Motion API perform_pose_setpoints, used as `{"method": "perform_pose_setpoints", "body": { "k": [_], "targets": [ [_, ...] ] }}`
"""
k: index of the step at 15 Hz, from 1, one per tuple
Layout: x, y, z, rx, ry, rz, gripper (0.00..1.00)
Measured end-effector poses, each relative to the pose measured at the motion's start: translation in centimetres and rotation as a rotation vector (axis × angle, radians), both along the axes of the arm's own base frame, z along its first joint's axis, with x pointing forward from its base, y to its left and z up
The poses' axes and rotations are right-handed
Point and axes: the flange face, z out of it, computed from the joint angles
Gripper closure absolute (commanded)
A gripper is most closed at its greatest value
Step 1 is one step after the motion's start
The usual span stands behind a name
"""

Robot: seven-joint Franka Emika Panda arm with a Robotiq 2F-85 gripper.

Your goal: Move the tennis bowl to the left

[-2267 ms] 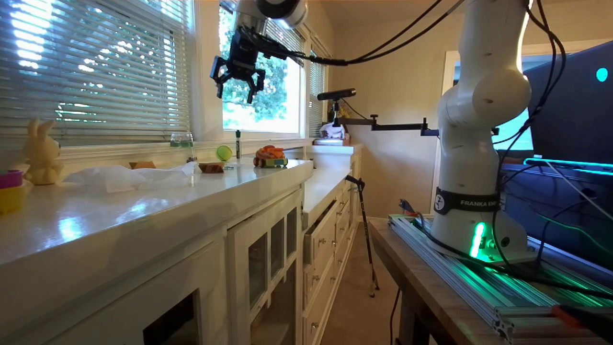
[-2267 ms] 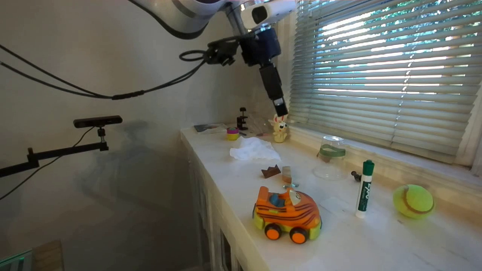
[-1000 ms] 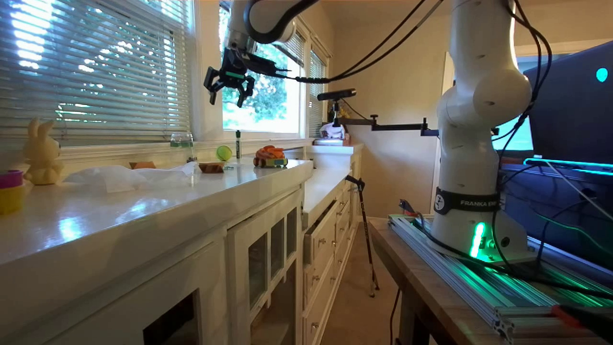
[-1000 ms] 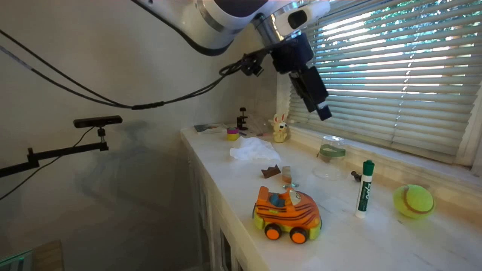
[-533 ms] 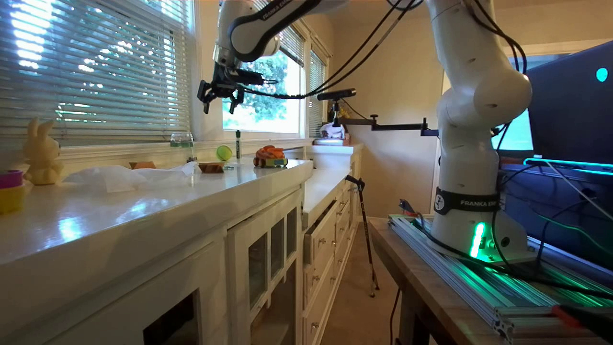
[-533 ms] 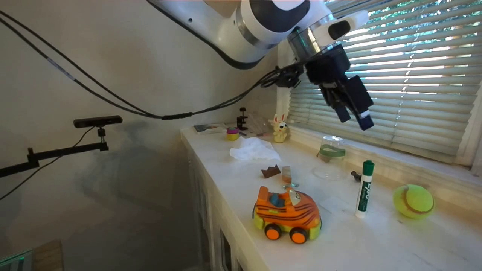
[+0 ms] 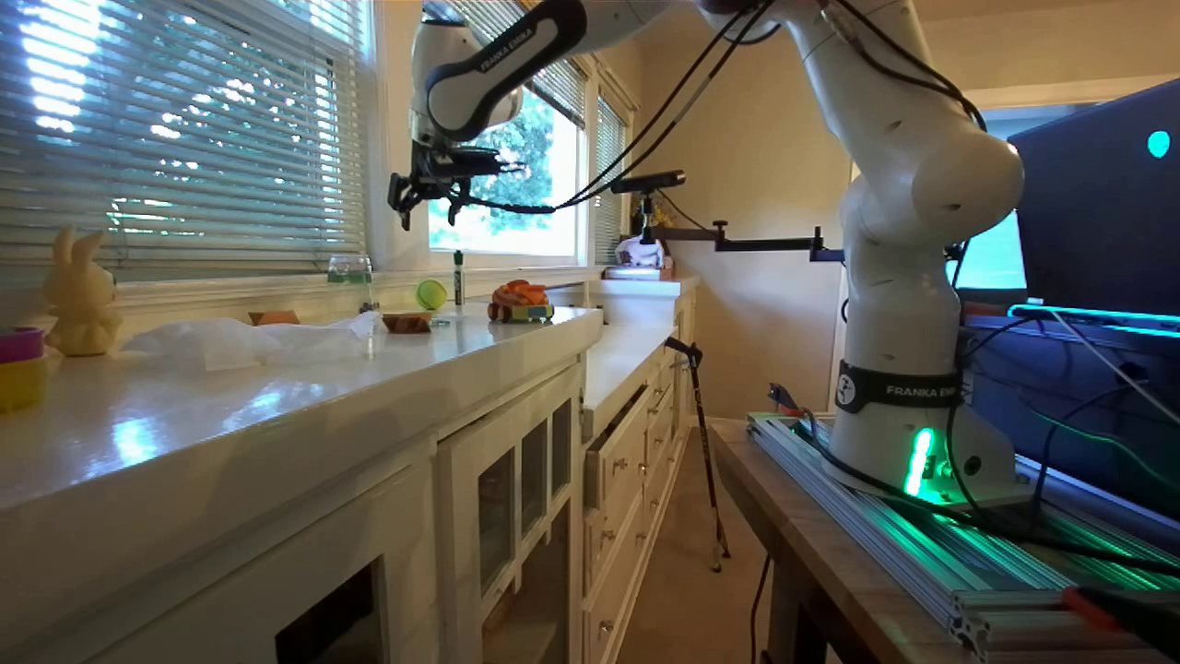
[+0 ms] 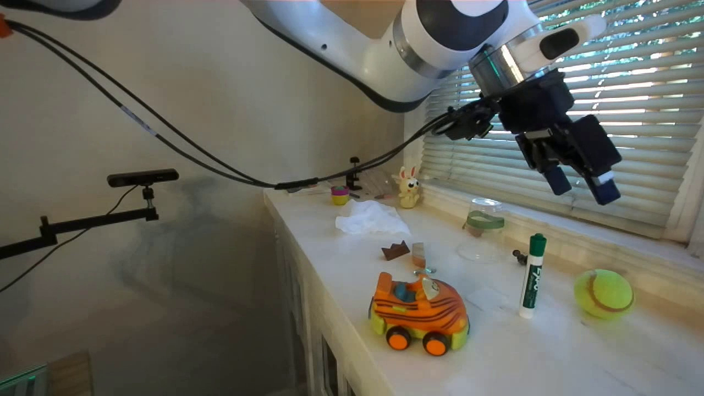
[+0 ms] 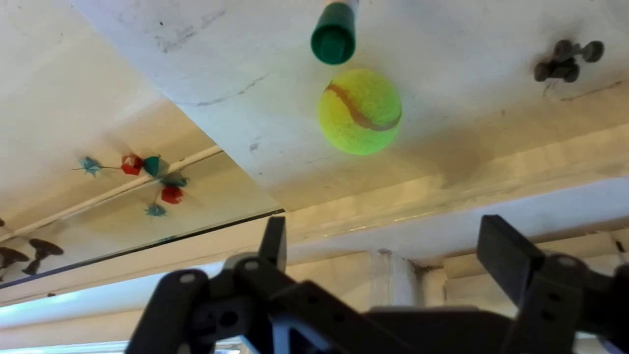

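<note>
The gripper (image 9: 383,236) has its two fingers spread wide apart. In the wrist view the tennis ball (image 9: 360,112) sits beyond the fingertips, within the span between them and apart from both. In both exterior views the gripper hangs above the white countertop (image 8: 495,366), with the ball resting on that surface below it, a clear gap between the two. The ball lies near the window ledge (image 8: 632,254). Near it, but apart, a green-capped marker (image 8: 531,283) stands on end, cap up. In an exterior view this marker comes between the ball and an orange toy car (image 8: 421,313), which stands on its wheels near the countertop's outer edge. A small dark knobbed piece (image 9: 562,63) lies near the ledge. Farther along are a green-banded clear glass (image 8: 486,221), a crumpled white sheet (image 8: 371,217), cloth or paper I cannot tell, and a pale yellow bunny figurine (image 8: 408,190), upright.
</note>
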Motion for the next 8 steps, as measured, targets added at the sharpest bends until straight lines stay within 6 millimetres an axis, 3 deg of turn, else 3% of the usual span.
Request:
{"method": "perform_pose_setpoints", "body": {
  "k": [8],
  "targets": [
    [1.3, -2.5, -2.6, 0.062, 0.146, -0.051, 0.00]
  ]
}}
